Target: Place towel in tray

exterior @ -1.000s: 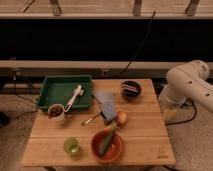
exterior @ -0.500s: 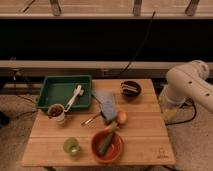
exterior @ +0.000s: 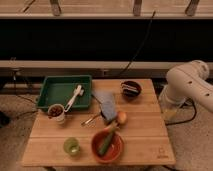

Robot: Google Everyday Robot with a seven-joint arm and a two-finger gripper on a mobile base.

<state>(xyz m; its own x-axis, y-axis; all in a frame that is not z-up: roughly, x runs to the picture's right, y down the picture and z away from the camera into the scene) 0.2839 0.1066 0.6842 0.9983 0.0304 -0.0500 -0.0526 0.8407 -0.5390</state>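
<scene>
The towel, a thin pale grey-blue cloth, lies flat on the wooden table just right of the tray. The tray is dark green and shallow and sits at the table's back left, with a white utensil lying over its right side. My white arm is folded beside the table's right edge, well away from the towel. My gripper is out of view behind the arm and holds nothing from the table; its jaws stand partly open.
A darker blue sponge touches the towel's near edge, with a spoon and a small orange fruit beside it. A dark bowl stands back right, an orange bowl and a green cup in front, and a white cup at the left.
</scene>
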